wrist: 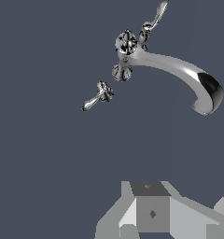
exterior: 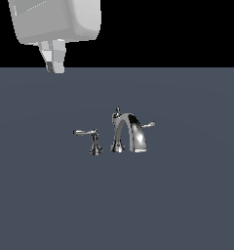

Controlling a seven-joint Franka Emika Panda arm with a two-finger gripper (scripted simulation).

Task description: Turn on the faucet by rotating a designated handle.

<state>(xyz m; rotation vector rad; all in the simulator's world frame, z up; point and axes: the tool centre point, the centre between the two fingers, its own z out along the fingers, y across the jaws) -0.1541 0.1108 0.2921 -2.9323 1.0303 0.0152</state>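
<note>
The chrome faucet (exterior: 130,132) stands mid-floor with its arched spout and a small finial on top. The handle (exterior: 85,132), a long thin lever on a flared pedestal, is on the exterior view's left of the spout. A second lever (exterior: 148,125) pokes out past the spout. My gripper (exterior: 55,68) hangs high, well off toward the exterior view's upper left, its fingers together and holding nothing. From above, the wrist view shows the faucet (wrist: 179,65), the handle (wrist: 96,99) and my gripper (wrist: 149,189), which is apart from both.
A flat dark grey-blue surface (exterior: 187,205) carries the faucet set. Nothing else stands on it.
</note>
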